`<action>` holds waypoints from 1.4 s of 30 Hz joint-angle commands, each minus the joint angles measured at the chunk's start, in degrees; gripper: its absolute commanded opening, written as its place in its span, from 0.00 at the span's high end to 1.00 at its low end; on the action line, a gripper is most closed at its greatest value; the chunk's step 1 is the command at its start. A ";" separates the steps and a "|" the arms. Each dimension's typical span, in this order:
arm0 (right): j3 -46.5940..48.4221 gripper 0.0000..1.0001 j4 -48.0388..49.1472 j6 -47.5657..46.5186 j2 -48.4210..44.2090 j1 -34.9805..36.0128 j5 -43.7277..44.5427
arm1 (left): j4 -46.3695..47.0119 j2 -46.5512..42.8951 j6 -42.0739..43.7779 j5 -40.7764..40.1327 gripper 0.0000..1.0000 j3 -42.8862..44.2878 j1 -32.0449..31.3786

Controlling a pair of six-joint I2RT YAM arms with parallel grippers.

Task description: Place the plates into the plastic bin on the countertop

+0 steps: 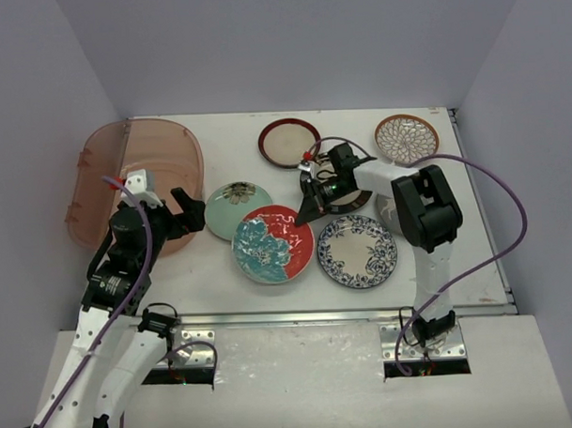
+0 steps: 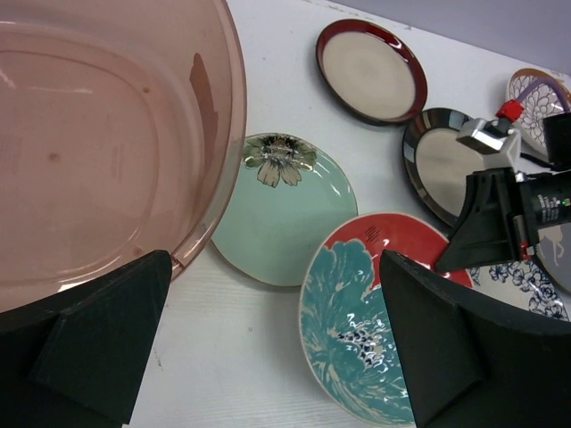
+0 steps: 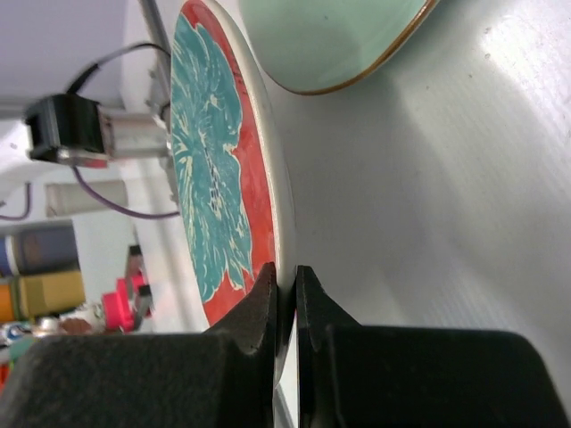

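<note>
- Pinching the red-and-teal plate by its rim, the right tool is gripping tight.
- The left tool is hovering, spread wide, beside the bare-floored plastic bin.

"Where could a hand get through?"

"Along the front of the table, by the rail. It was bare there. The tub was open on top too."

"What was in the way?"

"The left gripper hung wide open by the tub's rim. The green plate lay just beside that rim, and the red plate sat right next to the green one."
</note>
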 commanded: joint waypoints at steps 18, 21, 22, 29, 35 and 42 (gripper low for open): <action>-13.67 1.00 35.06 36.69 -27.94 -8.25 -14.28 | 13.68 19.57 -8.97 34.02 0.10 3.14 -4.48; -15.07 1.00 40.08 39.95 -29.91 -8.25 -15.17 | 18.02 22.98 -11.60 40.38 0.36 2.67 -4.97; -15.44 1.00 41.29 40.41 -30.21 -8.25 -15.44 | 19.70 23.74 -12.22 41.17 0.45 2.53 -5.27; -18.73 1.00 48.96 45.48 -31.02 -8.33 -15.80 | 25.24 25.30 -17.11 40.97 1.00 3.52 -5.64; -22.45 0.80 63.35 54.84 -30.27 -9.46 -15.74 | 38.83 21.77 -27.08 39.31 1.00 -0.49 -5.35; -24.60 0.02 64.59 56.58 -31.28 -13.54 -13.51 | 38.13 19.56 -32.22 34.89 1.00 4.73 -0.76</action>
